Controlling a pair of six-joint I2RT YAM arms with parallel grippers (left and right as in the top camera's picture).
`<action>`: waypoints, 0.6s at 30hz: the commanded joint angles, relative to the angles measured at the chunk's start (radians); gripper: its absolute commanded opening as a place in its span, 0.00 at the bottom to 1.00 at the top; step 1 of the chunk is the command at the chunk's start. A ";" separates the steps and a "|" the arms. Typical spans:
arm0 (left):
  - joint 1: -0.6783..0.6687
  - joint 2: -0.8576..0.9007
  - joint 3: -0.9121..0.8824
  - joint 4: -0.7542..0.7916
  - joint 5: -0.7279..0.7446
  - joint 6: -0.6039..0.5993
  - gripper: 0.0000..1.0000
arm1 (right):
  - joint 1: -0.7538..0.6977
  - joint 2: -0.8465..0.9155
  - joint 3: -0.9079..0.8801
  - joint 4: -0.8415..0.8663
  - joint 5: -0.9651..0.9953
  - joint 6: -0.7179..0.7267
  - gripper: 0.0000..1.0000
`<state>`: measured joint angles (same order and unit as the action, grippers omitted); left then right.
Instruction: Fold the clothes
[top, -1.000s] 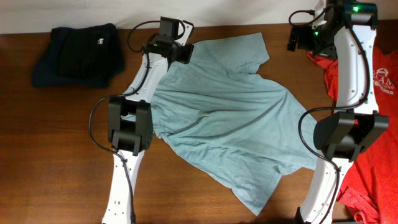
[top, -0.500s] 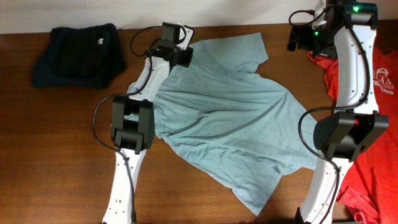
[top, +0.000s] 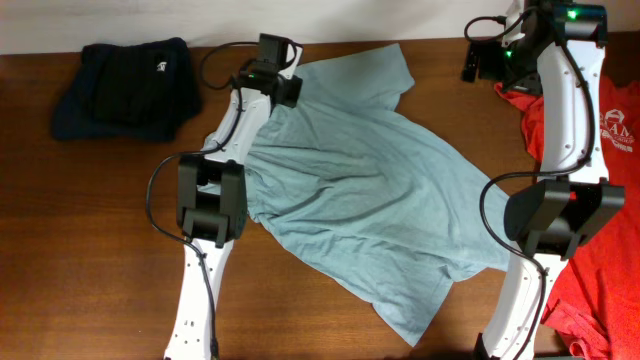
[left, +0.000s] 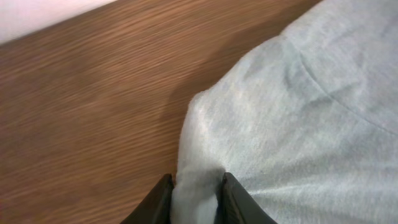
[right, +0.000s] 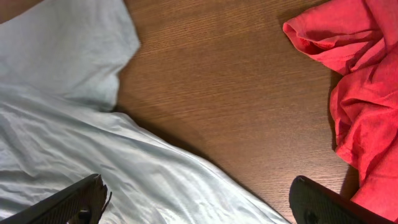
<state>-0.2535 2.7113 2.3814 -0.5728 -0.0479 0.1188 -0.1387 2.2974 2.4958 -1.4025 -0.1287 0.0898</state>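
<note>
Across the middle of the overhead view a pale blue shirt (top: 370, 200) lies spread on the bench (top: 90, 250), with navy clothes (top: 125, 85) upper left and red clothes (top: 600, 270) at right. Low in the left wrist view, the left gripper (left: 196, 202) pinches a shirt fold. Along the bottom of the right wrist view, the right gripper (right: 196, 196) stands wide, holding nothing.

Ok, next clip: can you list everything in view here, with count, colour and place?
t-shirt: one, pale blue-green, spread rumpled across the table's middle.
folded garment: one, dark navy, far left corner.
red clothing: count unclear, red, heaped along the right edge.
table: one, brown wood, under everything.
left arm, right arm: two, white with black joints, reaching from the near edge.
left gripper: one, black, shut on the t-shirt's far edge.
right gripper: one, black, open above wood between t-shirt and red clothing.
</note>
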 joint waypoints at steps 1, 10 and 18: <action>0.074 0.032 -0.026 -0.058 -0.092 -0.064 0.27 | -0.001 -0.008 0.012 0.000 0.009 -0.004 0.99; 0.162 0.032 -0.026 -0.114 -0.092 -0.127 0.34 | -0.001 -0.008 0.012 0.000 0.009 -0.004 0.99; 0.198 0.031 -0.024 -0.129 -0.091 -0.127 0.43 | -0.001 -0.008 0.012 0.000 0.009 -0.004 0.99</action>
<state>-0.0723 2.6965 2.3863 -0.6659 -0.0860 -0.0048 -0.1387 2.2974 2.4958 -1.4029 -0.1287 0.0891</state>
